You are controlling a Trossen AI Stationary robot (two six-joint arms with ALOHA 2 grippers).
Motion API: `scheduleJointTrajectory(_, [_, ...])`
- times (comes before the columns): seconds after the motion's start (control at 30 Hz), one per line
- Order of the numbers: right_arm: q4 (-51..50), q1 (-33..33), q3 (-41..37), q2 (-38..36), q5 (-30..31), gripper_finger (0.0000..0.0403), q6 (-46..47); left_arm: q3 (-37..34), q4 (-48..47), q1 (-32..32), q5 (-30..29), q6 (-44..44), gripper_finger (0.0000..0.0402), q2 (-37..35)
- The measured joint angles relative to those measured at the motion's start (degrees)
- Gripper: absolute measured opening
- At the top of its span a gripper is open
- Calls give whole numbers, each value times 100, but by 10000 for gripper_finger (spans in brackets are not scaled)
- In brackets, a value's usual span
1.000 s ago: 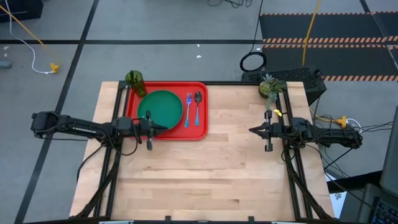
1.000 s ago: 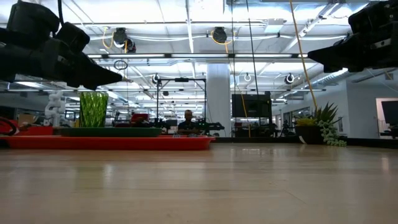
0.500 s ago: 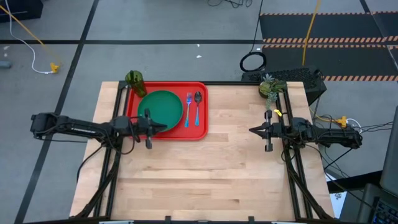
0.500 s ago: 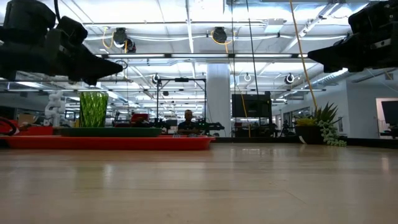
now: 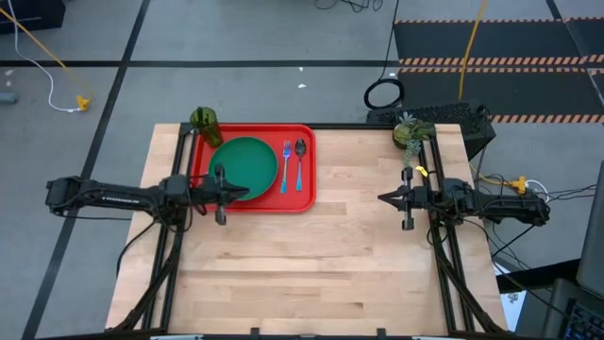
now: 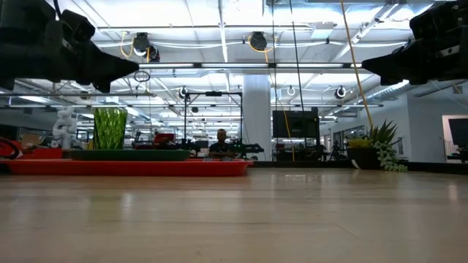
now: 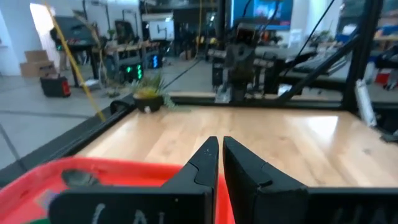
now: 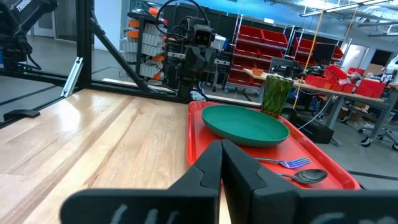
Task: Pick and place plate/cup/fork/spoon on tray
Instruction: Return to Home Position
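On the red tray [image 5: 306, 195] lay the green plate [image 5: 247, 159], fork [image 5: 285, 166] and spoon [image 5: 300, 162] beside it, cup [image 5: 205, 122] at the far-left corner. Left gripper [image 5: 243, 194] hovered over the tray's near edge, jaws together; right gripper [image 5: 383, 198] hung well apart, jaws together.

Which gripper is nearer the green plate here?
Left. The left gripper hangs at the plate rim, above the tray; the right gripper hangs over bare table, well off the tray's right side.
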Motion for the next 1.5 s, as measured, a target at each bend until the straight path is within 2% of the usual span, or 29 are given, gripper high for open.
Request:
scheduleJointTrajectory(0.17, [0, 0, 0, 0, 0, 0, 1, 0, -106, -113, 149, 28, 26, -441])
scheduleJointTrajectory(0.77, [0, 0, 0, -1, 0, 0, 0, 2, -1596, -414, 130, 100, 26, -1872])
scheduleJointTrajectory(1.5, [-1, 0, 0, -1, 0, 0, -1, 2, -3126, -744, 140, 353, 26, -2995])
